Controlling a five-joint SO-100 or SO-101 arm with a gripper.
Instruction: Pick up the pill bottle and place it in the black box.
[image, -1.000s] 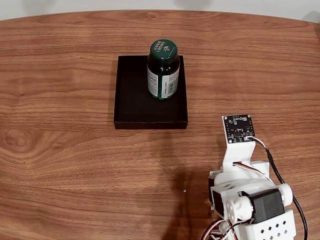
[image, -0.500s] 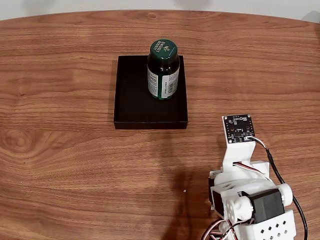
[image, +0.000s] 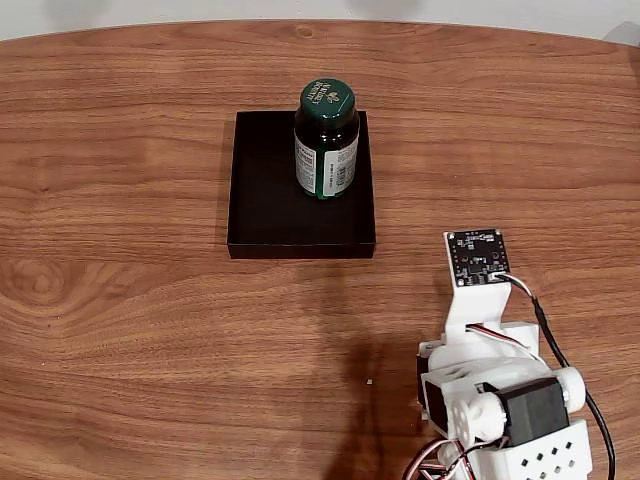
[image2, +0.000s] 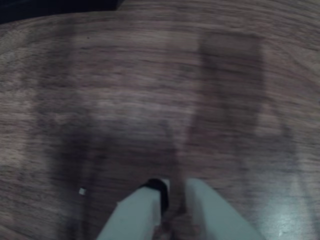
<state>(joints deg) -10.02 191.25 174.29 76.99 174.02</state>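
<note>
The pill bottle (image: 327, 138) is seen upright inside the black box (image: 262, 205), well apart from the gripper (image2: 172, 195), whose nearly closed fingers hold nothing.

white printed arm (image: 500, 400), seemingly black motors

From my fixed view the arm (image: 500, 410) is cut off by the bottom edge, its fingers hidden beneath it. The pill bottle (image: 326, 140) covers part of the black box (image: 270, 210) floor and far wall; its label print is too small to read. My wrist view of the desk (image2: 150, 100) is blurred, and the gripper (image2: 172, 192) runs off the bottom edge
</note>
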